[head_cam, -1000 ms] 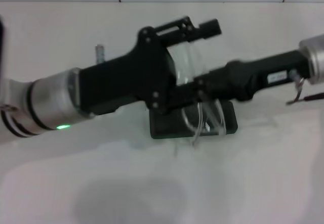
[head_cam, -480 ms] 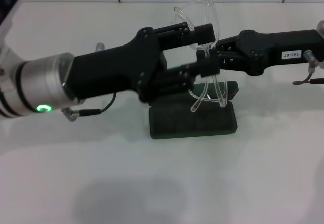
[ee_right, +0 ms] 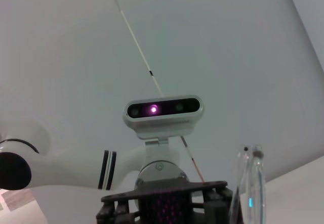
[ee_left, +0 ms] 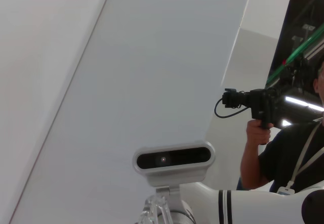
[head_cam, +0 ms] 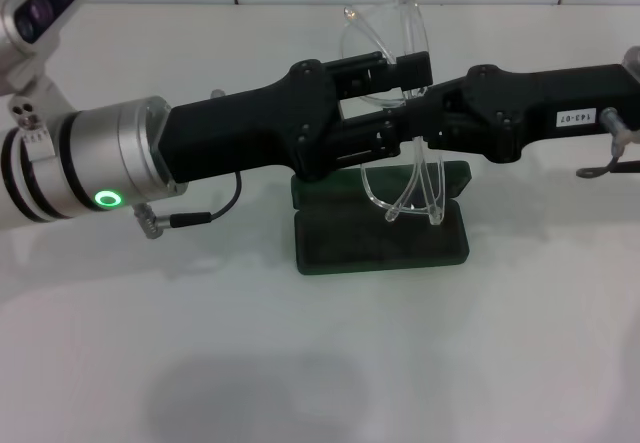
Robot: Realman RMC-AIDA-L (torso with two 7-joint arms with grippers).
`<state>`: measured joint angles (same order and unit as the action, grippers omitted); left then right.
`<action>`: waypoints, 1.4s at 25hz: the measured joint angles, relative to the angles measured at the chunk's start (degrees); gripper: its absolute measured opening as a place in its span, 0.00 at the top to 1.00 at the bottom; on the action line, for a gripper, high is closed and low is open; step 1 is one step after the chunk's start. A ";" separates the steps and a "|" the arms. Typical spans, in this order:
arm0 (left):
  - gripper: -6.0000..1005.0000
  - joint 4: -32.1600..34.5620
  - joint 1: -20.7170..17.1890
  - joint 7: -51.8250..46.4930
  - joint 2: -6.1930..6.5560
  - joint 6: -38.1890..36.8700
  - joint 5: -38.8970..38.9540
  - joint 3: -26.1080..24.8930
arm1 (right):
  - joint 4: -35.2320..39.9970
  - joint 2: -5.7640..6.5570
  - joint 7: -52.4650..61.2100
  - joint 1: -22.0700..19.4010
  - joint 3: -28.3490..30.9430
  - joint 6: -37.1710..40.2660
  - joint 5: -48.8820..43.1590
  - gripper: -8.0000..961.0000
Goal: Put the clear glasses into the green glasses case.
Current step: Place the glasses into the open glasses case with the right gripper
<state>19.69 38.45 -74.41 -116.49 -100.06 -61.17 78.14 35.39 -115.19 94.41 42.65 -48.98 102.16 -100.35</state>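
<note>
Right now both arms meet over the middle of the white table [head_cam: 520, 363], above the green glasses case [head_cam: 380, 235], which lies open, well back from the near edge. The left gripper [head_cam: 412, 96] reaches in from the table's left side, its fingers [head_cam: 385, 67] spread fairly wide around one lens of the clear glasses [head_cam: 400, 113]. The right gripper [head_cam: 418, 131] comes from the right side and its tips sit against the frame's middle; whether they pinch it I cannot tell. The glasses hang in the air, one lens up toward the far edge, the other dangling just above the case. Both wrist views face the wall and the other arm's wrist camera [ee_right: 163, 114].
</note>
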 joint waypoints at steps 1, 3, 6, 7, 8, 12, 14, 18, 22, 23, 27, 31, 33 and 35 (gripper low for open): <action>0.40 0.00 -0.11 0.18 -0.04 -0.07 -0.01 0.00 | -0.05 -0.02 -0.01 -0.38 0.00 0.13 0.01 0.87; 0.40 0.00 -0.33 0.45 -0.07 -0.34 0.09 -0.08 | 0.05 -0.03 -0.01 -0.69 0.09 0.16 0.03 0.87; 0.40 0.11 -1.27 1.45 -0.04 -1.95 0.52 -1.53 | 0.80 0.00 -0.02 -1.54 0.40 0.12 0.11 0.87; 0.40 0.11 -1.70 2.14 -0.04 -2.86 0.60 -2.38 | 1.05 0.08 -0.02 -1.83 0.50 -0.10 0.11 0.87; 0.40 0.16 -2.44 3.61 -0.12 -4.25 0.68 -3.69 | 1.29 0.21 -0.03 -2.12 0.56 -0.38 0.12 0.87; 0.40 0.14 -6.88 10.50 -2.18 -7.36 1.04 -11.19 | 3.47 0.44 -0.02 -3.24 0.56 -2.41 0.02 0.87; 0.40 -0.86 -9.59 13.97 -3.17 -7.09 2.25 -16.16 | 5.36 0.49 0.04 -3.61 -0.18 -3.53 -0.48 0.87; 0.40 -6.26 -12.96 19.48 -3.03 -3.25 8.64 -20.94 | 11.53 1.28 4.40 -2.42 -5.45 -3.77 -4.58 0.87; 0.40 -6.15 -14.33 20.15 -2.91 -0.70 10.14 -21.05 | 22.35 1.66 16.61 2.27 -14.00 -3.37 -15.50 0.87; 0.40 -6.09 -14.47 20.37 -2.86 -0.36 10.26 -21.08 | 24.34 1.51 18.97 4.08 -16.09 -2.97 -18.34 0.87; 0.40 -6.05 -14.13 20.72 -2.53 0.46 10.37 -21.11 | 25.48 -0.10 23.66 11.71 -23.20 -2.49 -26.94 0.87; 0.40 -6.02 -14.25 20.66 -2.49 1.53 10.39 -21.13 | 22.15 -0.94 27.80 17.19 -34.43 -9.39 -31.98 0.87; 0.40 -6.02 -14.82 20.76 -2.54 2.30 10.40 -21.14 | 21.57 -0.96 29.98 18.22 -40.42 -13.68 -33.65 0.86; 0.40 -6.01 -15.29 20.86 -2.69 3.22 10.41 -21.16 | 21.49 -0.99 31.78 18.75 -44.67 -16.00 -34.86 0.86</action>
<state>13.68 23.16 -53.55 -119.17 -96.84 -50.76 56.98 56.88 -116.19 126.19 61.40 -93.65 86.17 -135.21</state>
